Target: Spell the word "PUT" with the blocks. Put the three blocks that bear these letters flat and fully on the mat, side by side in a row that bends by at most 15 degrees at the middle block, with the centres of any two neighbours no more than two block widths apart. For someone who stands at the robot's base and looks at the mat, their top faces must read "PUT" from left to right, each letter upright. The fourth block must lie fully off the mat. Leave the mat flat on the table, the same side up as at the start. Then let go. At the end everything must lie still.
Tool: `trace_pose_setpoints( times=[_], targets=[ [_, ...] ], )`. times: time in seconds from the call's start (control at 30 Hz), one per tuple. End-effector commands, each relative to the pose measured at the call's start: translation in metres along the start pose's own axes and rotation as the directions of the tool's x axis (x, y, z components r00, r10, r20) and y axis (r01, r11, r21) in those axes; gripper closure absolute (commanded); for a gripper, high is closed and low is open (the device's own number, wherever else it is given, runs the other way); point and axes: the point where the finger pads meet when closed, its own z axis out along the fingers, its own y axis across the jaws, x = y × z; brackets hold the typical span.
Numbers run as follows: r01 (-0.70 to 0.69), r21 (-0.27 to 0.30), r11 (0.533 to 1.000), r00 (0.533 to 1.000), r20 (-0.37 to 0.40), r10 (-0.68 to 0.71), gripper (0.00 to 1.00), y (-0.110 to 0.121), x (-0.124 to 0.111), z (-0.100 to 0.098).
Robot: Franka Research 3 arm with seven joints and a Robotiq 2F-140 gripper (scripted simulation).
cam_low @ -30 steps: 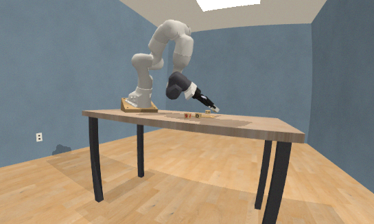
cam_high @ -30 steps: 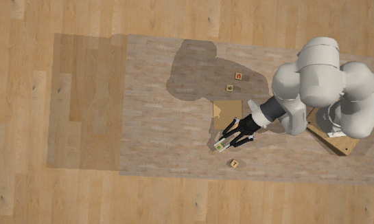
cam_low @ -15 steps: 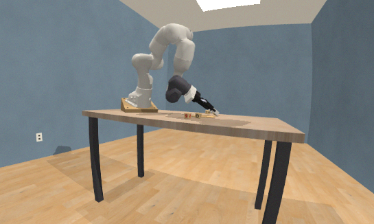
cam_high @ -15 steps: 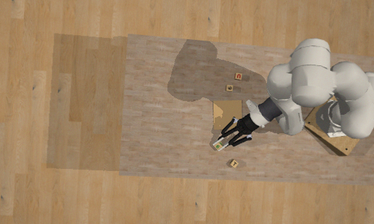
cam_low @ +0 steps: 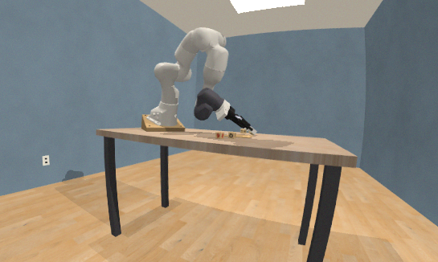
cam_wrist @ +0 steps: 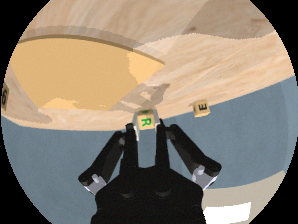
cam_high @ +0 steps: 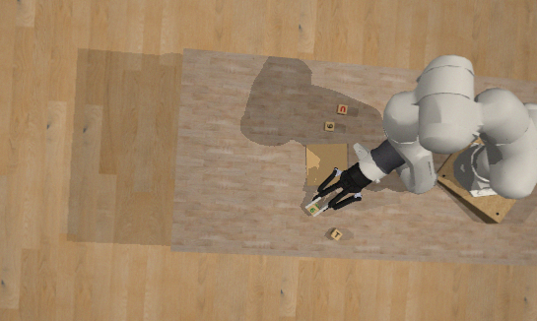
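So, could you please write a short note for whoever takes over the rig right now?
Gripper: shut on the green-lettered block, low over the table just off the mat, on the T side. Its letter is R.
Red U block and dark-lettered block: on the table, off the mat, on its other side.
T block: on the table, off the mat.
Done: one block picked.
Left: row R, U, T on the mat, keep the spare off it, release.

R block [cam_high: 314,208] gripped beside mat [cam_high: 323,159]; U [cam_high: 342,109], T [cam_high: 336,234] off mat.
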Motion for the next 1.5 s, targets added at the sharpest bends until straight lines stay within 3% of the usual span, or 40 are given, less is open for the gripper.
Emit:
trace_pose_setpoints(
  times=[0.0,0.57,1.07,1.47],
  targets=[
    [0.008,-0.001,1.0,1.0,0.006,-0.008,0.84,0.0002,-0.0016,0.0004],
    [0.008,-0.001,1.0,1.0,0.006,-0.008,0.84,0.0002,-0.0016,0.0004],
    [0.008,-0.001,1.0,1.0,0.006,-0.008,0.72,0.0002,-0.0016,0.0004],
    [0.008,-0.001,1.0,1.0,0.006,-0.008,0.72,0.0002,-0.0016,0.0004]
  ],
)
